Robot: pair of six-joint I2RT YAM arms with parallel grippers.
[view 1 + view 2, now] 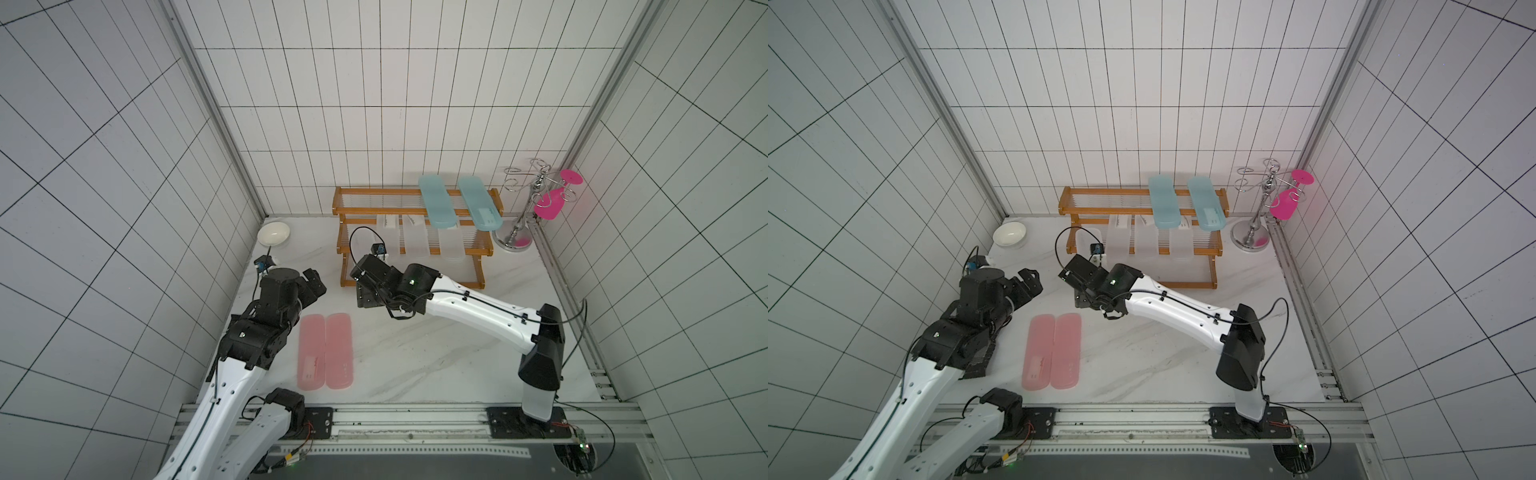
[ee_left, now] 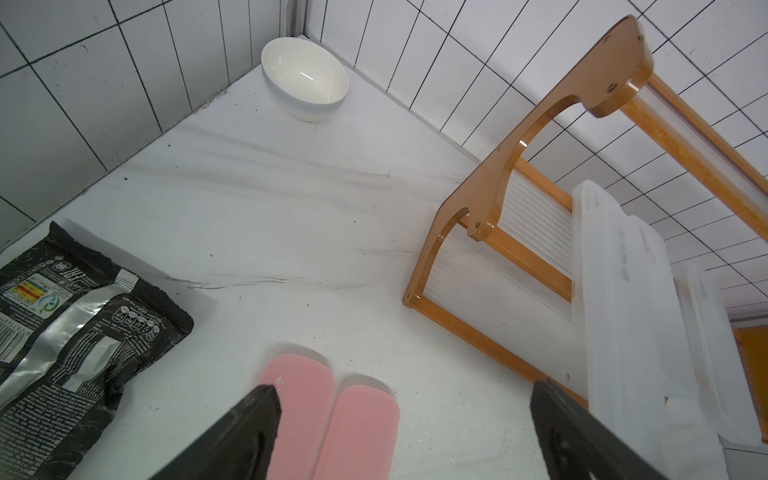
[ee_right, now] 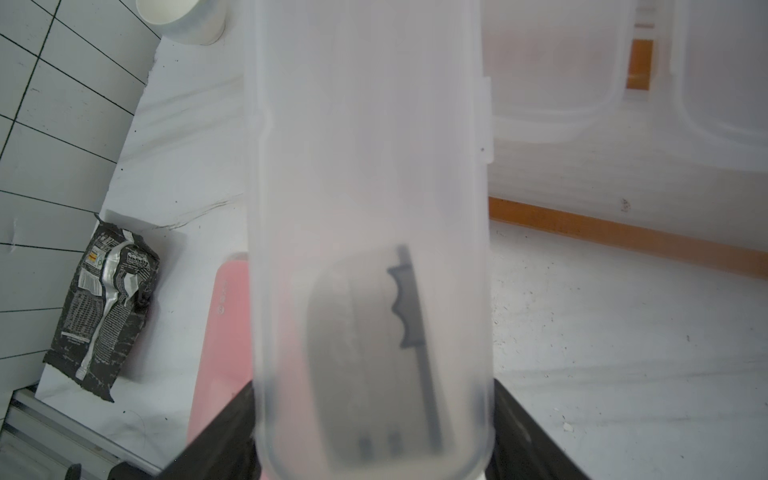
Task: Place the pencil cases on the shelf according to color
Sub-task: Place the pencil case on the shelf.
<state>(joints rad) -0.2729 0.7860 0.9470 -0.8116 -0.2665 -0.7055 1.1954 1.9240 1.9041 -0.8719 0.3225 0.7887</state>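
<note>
1. The right end effector (image 3: 370, 419) was clamped on one end of a frosted clear case (image 3: 370, 166). It held the case above the tabletop (image 1: 436, 353), just in front of the shelf (image 1: 374, 191), at the shelf's end nearer the white bowl (image 1: 273, 233).
2. The left end effector (image 2: 403, 388) hung with its jaws apart and empty over the far ends of the two pink cases (image 1: 311, 357). These lay side by side on the tabletop.
3. The step in hand looked to be seating this case on the middle tier beside the three clear cases (image 1: 1146, 239) already there. The two teal cases (image 1: 436, 201) lay on the top tier.
4. To do it well, the case should be kept level and parallel to its neighbours and brought in over the free rods at the bowl end.
5. It should rest across the tier's front and back rails before the jaws part. It should also stay off the nearest clear case, which would probably slide easily on smooth rods.
6. Only the right wrist view showed the grip plainly. In both top views the held case was at best a faint outline.
7. Both wrist views showed a black foil packet (image 2: 75, 332) near the pink cases, which the left arm mostly hid in both top views. Only the top views showed the teal cases.
</note>
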